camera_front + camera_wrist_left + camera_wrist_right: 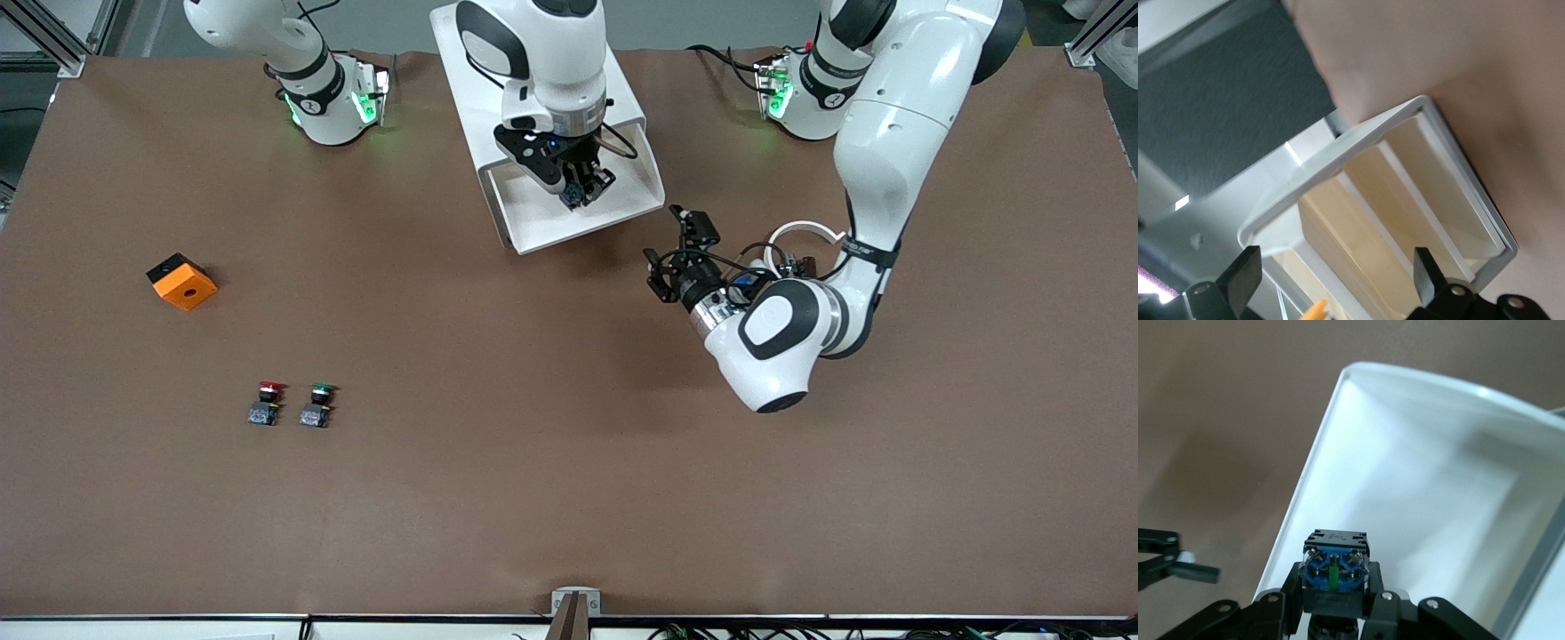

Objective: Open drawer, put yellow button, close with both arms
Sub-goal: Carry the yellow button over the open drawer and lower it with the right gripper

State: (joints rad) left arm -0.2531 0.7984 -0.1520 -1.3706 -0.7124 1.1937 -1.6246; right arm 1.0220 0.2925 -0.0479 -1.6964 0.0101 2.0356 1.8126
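The drawer (540, 238) is pulled out of the white cabinet (462, 53) and shows its white tray. My right gripper (582, 191) is over the tray and shut on the yellow button. In the right wrist view the gripper (1335, 581) grips the button's black and blue body (1335, 568) above the tray (1418, 453); the cap is hidden there. My left gripper (680, 258) is open and empty beside the drawer, toward the left arm's end of the table. In the left wrist view, the gripper (1337, 273) faces the drawer's rim (1358, 137), with a yellow bit (1317, 309) between the fingers.
A red-capped button (267, 402) and a green-capped button (317, 404) stand side by side toward the right arm's end, nearer the front camera. An orange block (182, 282) lies farther toward that end. A white ring (805, 233) sits by the left arm.
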